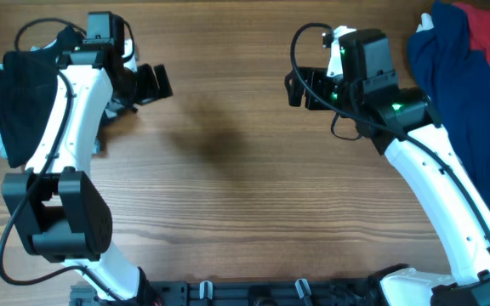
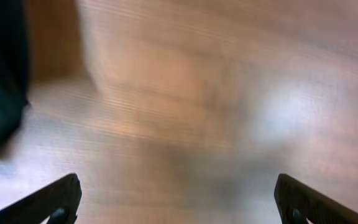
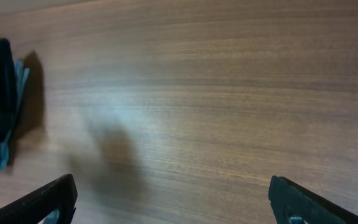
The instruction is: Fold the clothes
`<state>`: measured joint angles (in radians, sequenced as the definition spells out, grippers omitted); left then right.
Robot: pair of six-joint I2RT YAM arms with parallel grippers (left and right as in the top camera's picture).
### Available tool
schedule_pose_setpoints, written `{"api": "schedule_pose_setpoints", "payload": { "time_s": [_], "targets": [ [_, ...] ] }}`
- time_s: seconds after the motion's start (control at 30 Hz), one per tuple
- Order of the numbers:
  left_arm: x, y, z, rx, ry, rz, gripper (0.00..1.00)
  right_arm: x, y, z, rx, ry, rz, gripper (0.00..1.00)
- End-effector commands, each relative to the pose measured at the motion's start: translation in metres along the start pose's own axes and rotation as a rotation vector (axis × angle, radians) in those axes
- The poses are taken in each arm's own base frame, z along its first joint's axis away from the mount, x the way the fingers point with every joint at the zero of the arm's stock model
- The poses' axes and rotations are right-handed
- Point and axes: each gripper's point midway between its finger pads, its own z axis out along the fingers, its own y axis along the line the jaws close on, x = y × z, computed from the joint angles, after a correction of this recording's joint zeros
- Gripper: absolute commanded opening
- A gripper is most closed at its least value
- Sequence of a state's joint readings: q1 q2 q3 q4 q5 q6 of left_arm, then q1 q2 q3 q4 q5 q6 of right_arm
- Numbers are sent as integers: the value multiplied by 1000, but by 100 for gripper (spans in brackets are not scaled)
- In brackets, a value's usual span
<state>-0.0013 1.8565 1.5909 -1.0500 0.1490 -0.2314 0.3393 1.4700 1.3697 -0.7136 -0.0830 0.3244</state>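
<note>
From overhead you see both piles at once. The black garment [image 1: 15, 89] is bunched at the left edge of the table [image 1: 228, 195], partly under the left arm, with a pale blue piece [image 1: 2, 151] poking out beneath it. The navy garment [image 1: 449, 68] is heaped at the right edge, with the red garment [image 1: 487, 34] behind it in the far corner. Neither wrist camera shows the navy or red cloth. The right wrist camera looks across bare wood to the dark bundle with its pale blue fringe. The left wrist view is blurred and catches only dark fabric at its left border. The left gripper [image 1: 156, 85] points toward the middle with its jaws spread wide and nothing between them. The right gripper [image 1: 296, 89] faces it from the other side, likewise released and empty. Between the two grippers, and down to the near edge, you have open tabletop, and both piles sit well apart from each other.
</note>
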Motion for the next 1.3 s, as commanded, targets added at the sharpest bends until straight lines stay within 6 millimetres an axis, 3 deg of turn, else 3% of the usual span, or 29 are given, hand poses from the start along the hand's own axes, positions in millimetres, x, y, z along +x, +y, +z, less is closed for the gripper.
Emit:
{"api": "schedule_pose_setpoints", "payload": {
  "time_s": [0.0, 0.17, 0.33, 0.6, 0.67, 0.8, 0.97, 1.27],
  "targets": [
    [9, -14, -31, 66, -8, -15, 100, 8, 2, -3, -17, 43, -19, 99],
    [27, -14, -69, 71, -25, -12, 100, 21, -10, -22, 49, 72, 59, 99],
    [49, -16, -105, 25, -98, 40, 99, 30, -15, -61, 125, 36, 54, 99],
    [97, -41, -137, 107, -320, 195, 97, 61, 3, -107, 218, -120, 5, 99],
    [108, -35, -147, 118, -415, 184, 97, 71, 10, -113, 215, -157, -17, 99],
    [130, -12, -163, 112, -537, 140, 98, 92, 23, -116, 179, -161, -18, 100],
    [148, 8, -179, 109, -640, 125, 100, 108, 23, -104, 194, -130, -19, 100],
    [151, 8, -185, 121, -663, 127, 100, 108, 26, -95, 200, -125, -22, 100]
  ]
}}
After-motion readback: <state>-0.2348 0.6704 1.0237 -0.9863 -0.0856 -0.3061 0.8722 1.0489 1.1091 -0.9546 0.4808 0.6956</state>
